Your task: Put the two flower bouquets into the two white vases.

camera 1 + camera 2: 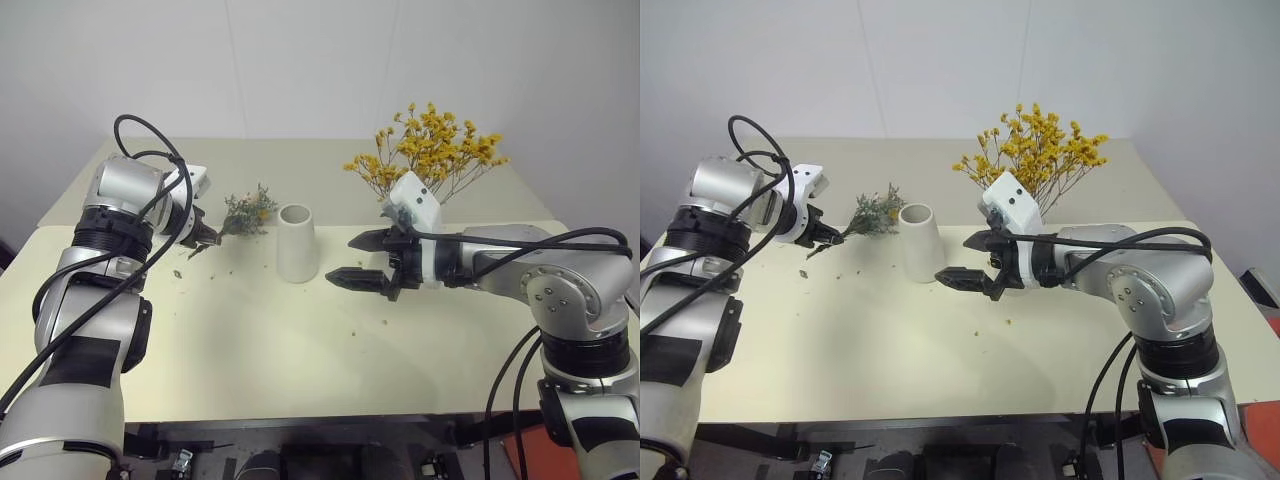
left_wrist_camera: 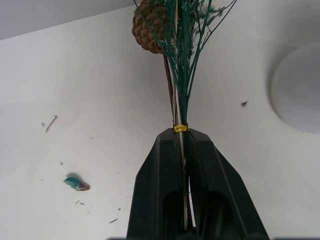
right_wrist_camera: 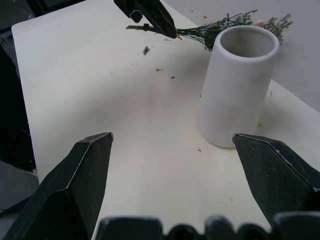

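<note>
My left gripper (image 1: 203,238) is shut on the stems of the small grey-green bouquet (image 1: 247,213), held above the table just left of the vase. Its fingers (image 2: 160,165) pinch the stems below a yellow band, and a brown cone sits among the sprigs (image 2: 152,25). The plain white cone vase (image 1: 296,243) stands upright and empty at mid-table. Right of it, my right gripper (image 1: 355,258) is wide open with nothing in it, pointing at the vase (image 3: 240,85). The yellow bouquet (image 1: 432,150) stands upright behind my right hand, which hides its base.
Small plant crumbs and a blue-green scrap (image 2: 75,183) lie scattered on the cream table (image 1: 250,350). A second table surface (image 1: 300,160) runs behind it up to the white wall. The near table edge crosses the bottom of the head views.
</note>
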